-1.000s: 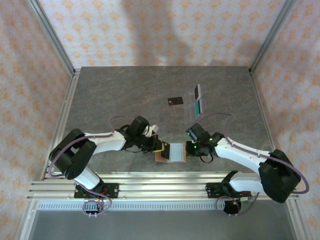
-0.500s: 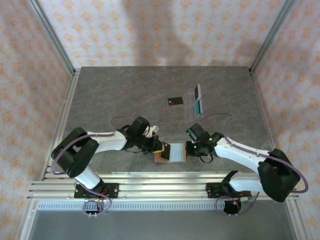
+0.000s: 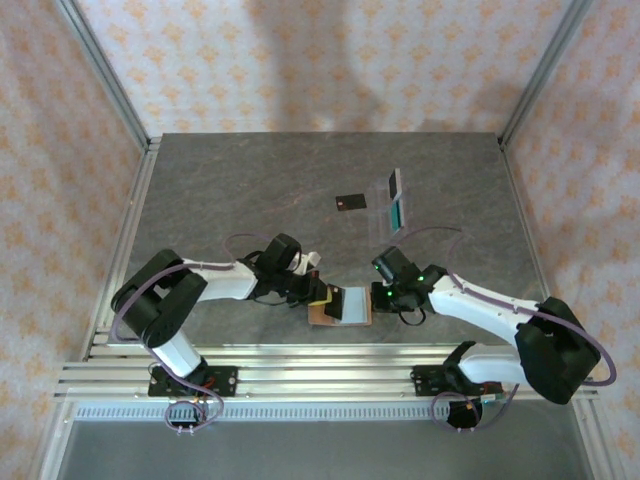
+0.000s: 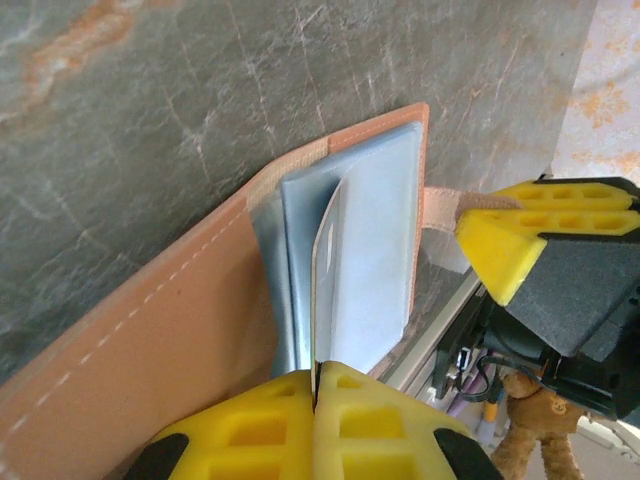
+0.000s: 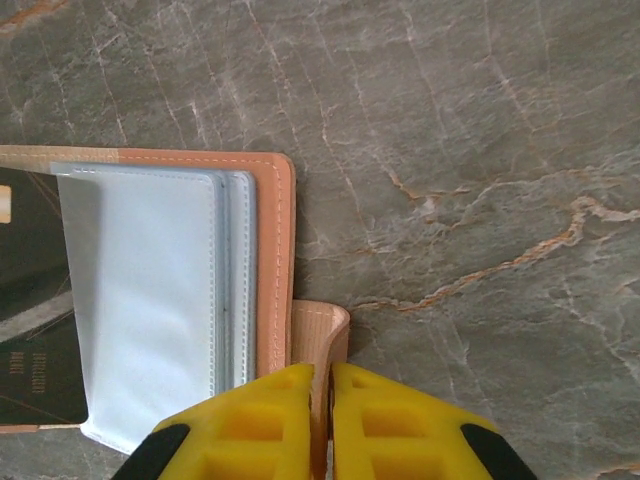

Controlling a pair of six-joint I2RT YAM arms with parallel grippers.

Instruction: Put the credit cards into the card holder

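A thin, perhaps dark card (image 4: 322,270) is pinched edge-on by the left end effector (image 4: 314,378); the strap (image 5: 335,330) of the tan card holder (image 3: 340,305) is pinched by the right end effector (image 5: 322,375).

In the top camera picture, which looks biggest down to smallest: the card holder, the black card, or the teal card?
1. card holder
2. teal card and black card: they look about alike, so I won't rank them.
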